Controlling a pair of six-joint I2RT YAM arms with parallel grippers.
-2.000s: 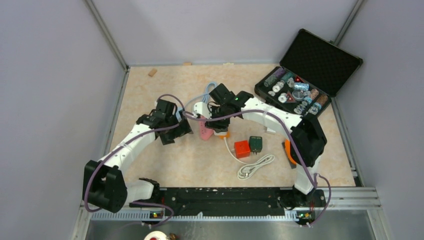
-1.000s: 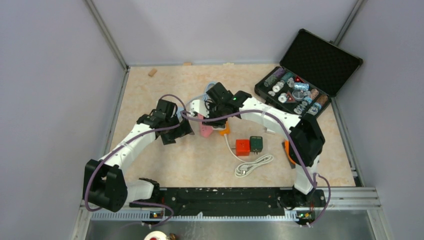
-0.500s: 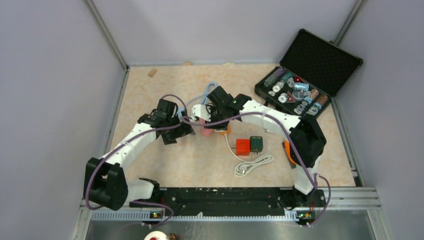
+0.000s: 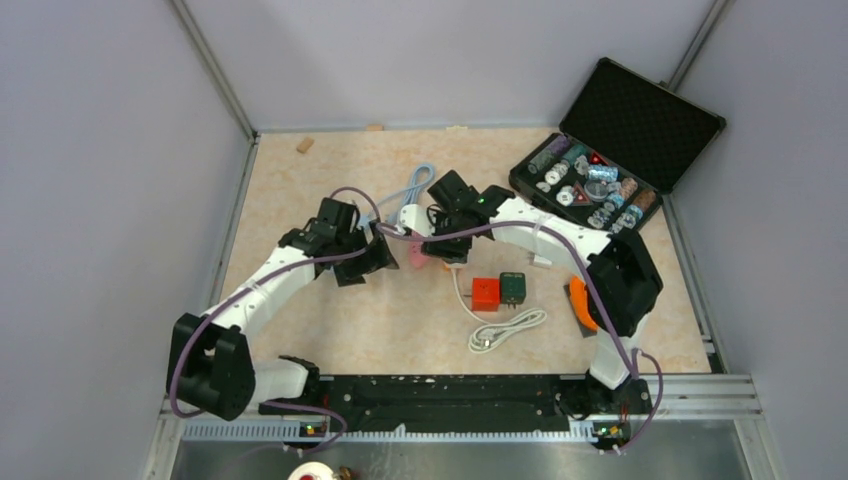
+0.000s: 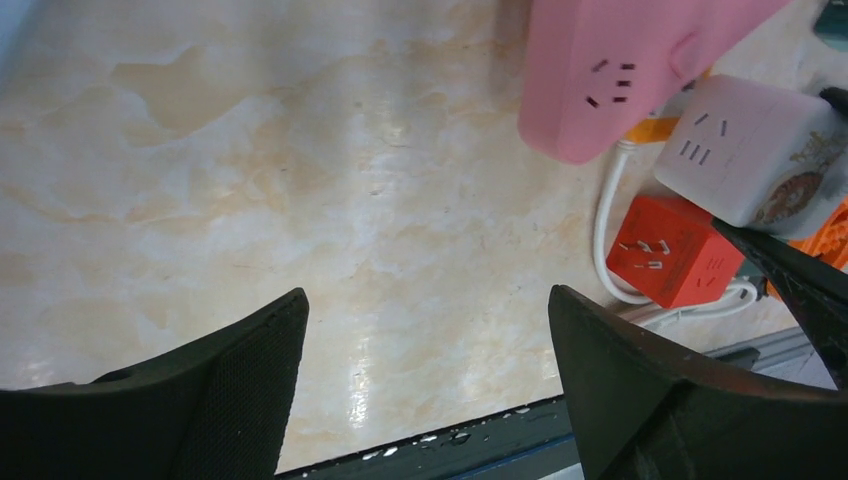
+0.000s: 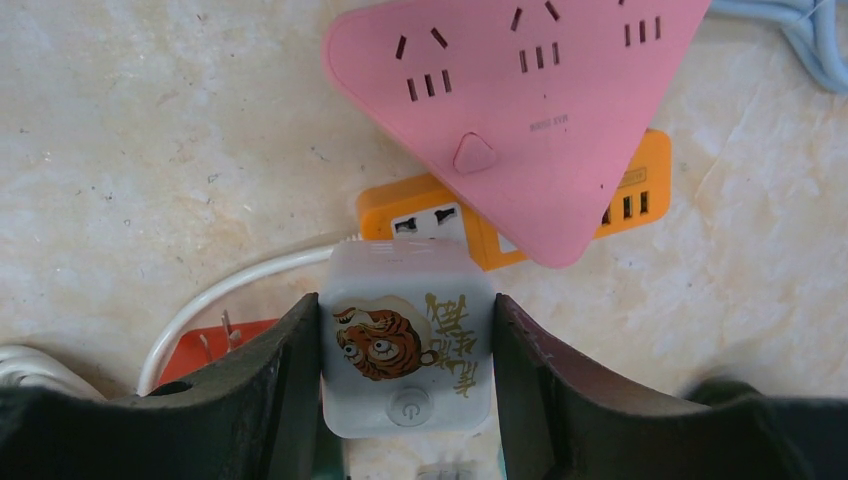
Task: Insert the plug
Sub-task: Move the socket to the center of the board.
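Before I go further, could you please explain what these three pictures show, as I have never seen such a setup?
Two robot arms, a left arm and a right arm, are bolted to a table's near edge. The wide picture looks down from above; the other two come from a camera on each wrist. The right arm's fingers hold a white cube plug with a tiger picture, close to a pink power strip lying over an orange one. The left arm's fingers are open and empty. Also on the table: a red cube, a green cube, a white cable and an open black case of small parts.
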